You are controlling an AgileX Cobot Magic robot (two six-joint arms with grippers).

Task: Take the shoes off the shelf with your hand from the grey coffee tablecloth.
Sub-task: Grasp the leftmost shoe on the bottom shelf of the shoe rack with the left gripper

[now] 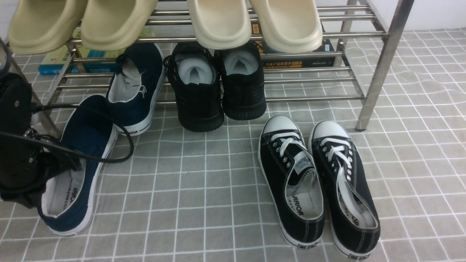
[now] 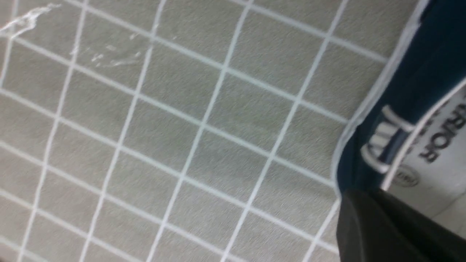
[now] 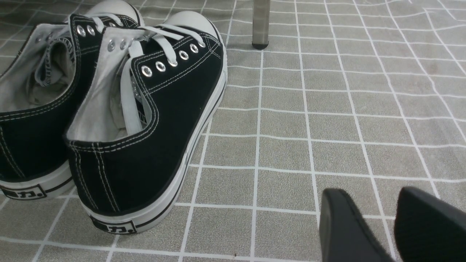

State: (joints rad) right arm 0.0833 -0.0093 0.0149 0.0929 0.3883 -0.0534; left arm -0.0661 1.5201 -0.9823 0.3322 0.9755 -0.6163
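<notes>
Left gripper point(image 1: 38, 174) sits low at the front view's left edge, black cables point(image 1: 91, 156) looping from it across the nearer navy shoe point(image 1: 78, 171); its tip lies at that shoe's heel opening. The left wrist view shows one dark finger point(image 2: 386, 229) against the heel rim, the other unseen; the gripper is nearly closed, but whether it holds the rim cannot be determined. That shoe lies flat on the grey checked cloth point(image 1: 204, 189) in front of the shelf point(image 1: 382, 69), toe toward it; the second navy shoe point(image 1: 136, 87) is tilted, toe on the lower tier, heel overhanging toward the cloth. Right gripper point(image 3: 371, 198) hangs low over bare cloth near the black-and-white lace-ups point(image 3: 145, 120); its fingers are parted, holding nothing.
</notes>
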